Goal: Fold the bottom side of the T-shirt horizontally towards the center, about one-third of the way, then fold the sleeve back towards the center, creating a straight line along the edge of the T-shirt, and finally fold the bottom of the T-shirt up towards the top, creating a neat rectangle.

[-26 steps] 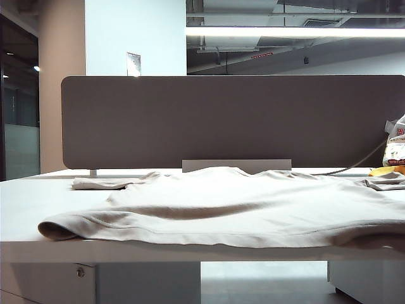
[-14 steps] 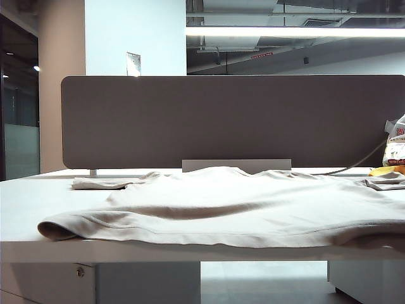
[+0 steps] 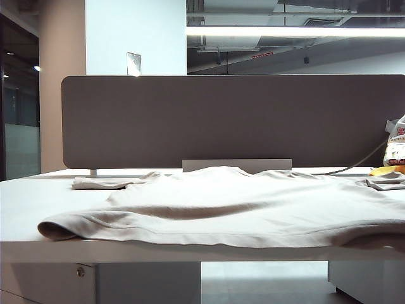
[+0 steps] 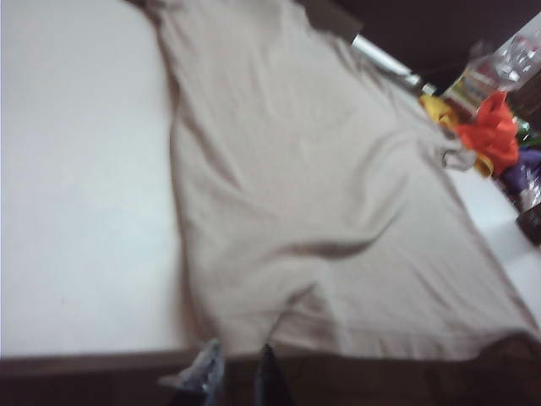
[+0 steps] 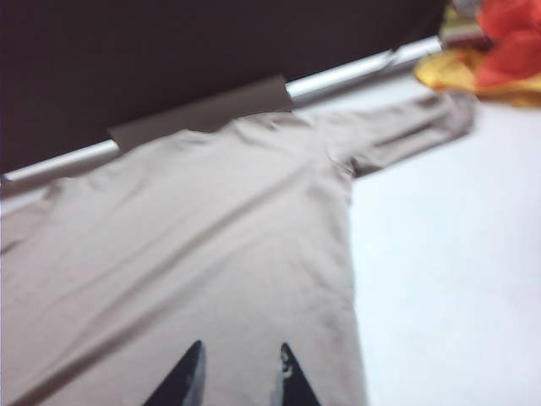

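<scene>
T-shirt [image 3: 240, 209] lies flat on the desk [image 3: 25, 209], hem [image 3: 209, 239] at the near edge. Left gripper [image 4: 237, 372] and right gripper [image 5: 239, 372] hover over the hem, fingers slightly parted, holding nothing. Judgement: pinch only the side edge, both ends together. Wrist views show grippers and the colourful clutter [image 4: 490, 127].

- The T-shirt [image 3: 240, 209] runs off the right edge in the exterior view
- Both wrist views are blurry
- Only the tips of the left gripper [image 4: 239, 372] and right gripper [image 5: 239, 372] show
</scene>
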